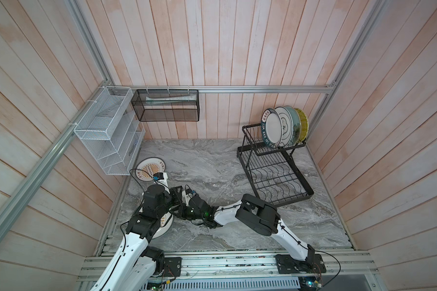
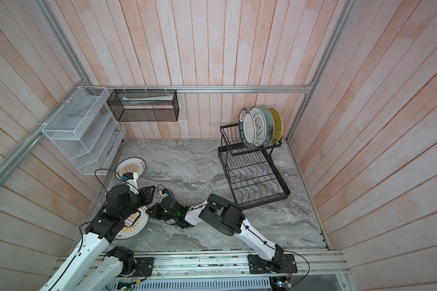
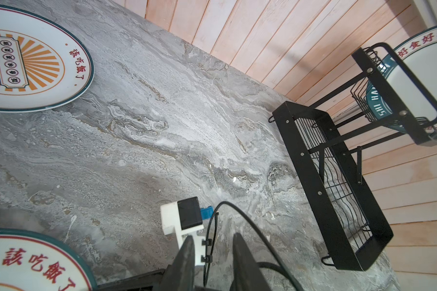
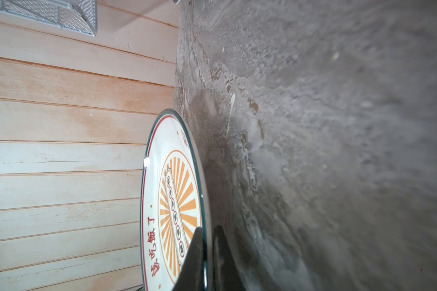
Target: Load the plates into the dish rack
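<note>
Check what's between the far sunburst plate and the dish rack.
Nothing but bare marble countertop between the far sunburst plate and the dish rack; clearest in the left wrist view, same in both top views.

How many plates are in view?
6. Four plates stand in the top basket of the rack; one sunburst plate lies by the white shelf; another, front left, is partly under the left arm, rim pinched by the right gripper.

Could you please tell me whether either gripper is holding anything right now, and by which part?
The right gripper grips the nearer orange-sunburst plate by its rim; the left gripper holds nothing.
</note>
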